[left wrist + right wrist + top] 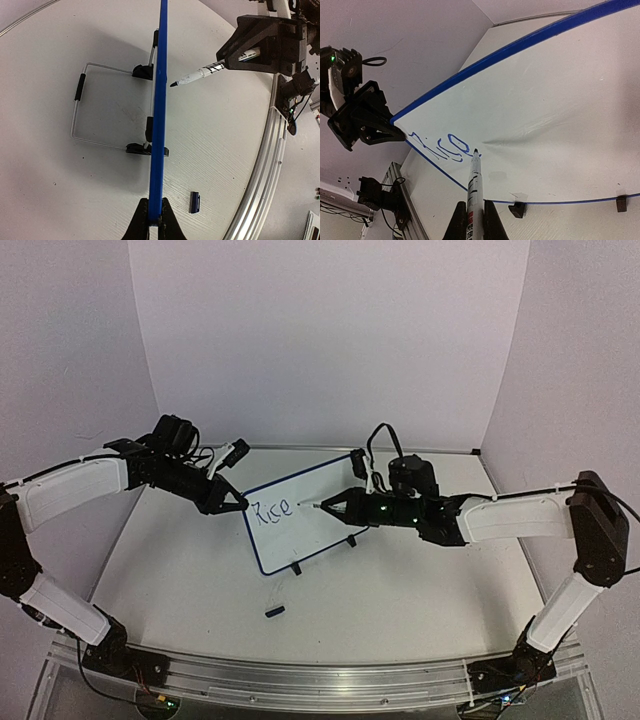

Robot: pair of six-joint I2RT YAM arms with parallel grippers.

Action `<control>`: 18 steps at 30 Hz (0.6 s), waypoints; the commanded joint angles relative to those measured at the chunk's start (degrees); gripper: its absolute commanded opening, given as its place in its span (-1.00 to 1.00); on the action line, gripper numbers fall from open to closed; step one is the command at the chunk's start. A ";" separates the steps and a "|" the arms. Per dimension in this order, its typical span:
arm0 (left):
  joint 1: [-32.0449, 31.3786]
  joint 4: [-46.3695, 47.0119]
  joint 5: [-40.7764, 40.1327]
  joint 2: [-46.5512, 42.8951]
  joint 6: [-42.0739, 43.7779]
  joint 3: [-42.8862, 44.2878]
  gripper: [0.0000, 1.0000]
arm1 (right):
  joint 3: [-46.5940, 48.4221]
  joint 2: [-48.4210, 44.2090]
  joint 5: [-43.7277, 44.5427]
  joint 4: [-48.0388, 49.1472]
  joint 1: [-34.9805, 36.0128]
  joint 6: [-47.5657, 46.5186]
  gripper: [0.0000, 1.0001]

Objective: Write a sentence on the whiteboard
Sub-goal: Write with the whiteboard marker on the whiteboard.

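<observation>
At the near edge of the table (180,570) runs a metal rail (300,680) with both arm bases on it. Just beyond it, left of the middle, a small dark pen cap (274,611) lies flat by itself.

Further in, near the table's middle, the whiteboard (310,530) stands on two black clip feet (297,568), leaning back. A wire stand (80,87) rests on the table behind it. The board is angled, with its left end nearer the rail and its right end toward the far edge.

The left gripper (240,503) has its fingers pressed together on the board's left edge near the upper corner. In its wrist view they pinch the thin blue frame (160,125).

Of the sentence (272,510), only one word in blue ink is there. It reads about "Rice" and sits at the upper left of the white face.

The right gripper (322,507) comes in from the right and pinches a marker (474,185). The marker's dark tip points at the face, just right of the word. In the left wrist view a slim gap shows between the tip and the board.
</observation>
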 commanded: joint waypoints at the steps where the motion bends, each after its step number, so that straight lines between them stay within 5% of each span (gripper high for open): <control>1: -0.47 -1.24 0.51 -0.38 0.35 0.42 -1.00 | 1.17 1.03 1.17 0.88 -0.29 -0.66 -1.00; 18: -0.47 -1.26 0.48 -0.40 0.34 0.42 -1.00 | 2.30 2.63 1.61 0.73 -0.28 -0.59 -1.00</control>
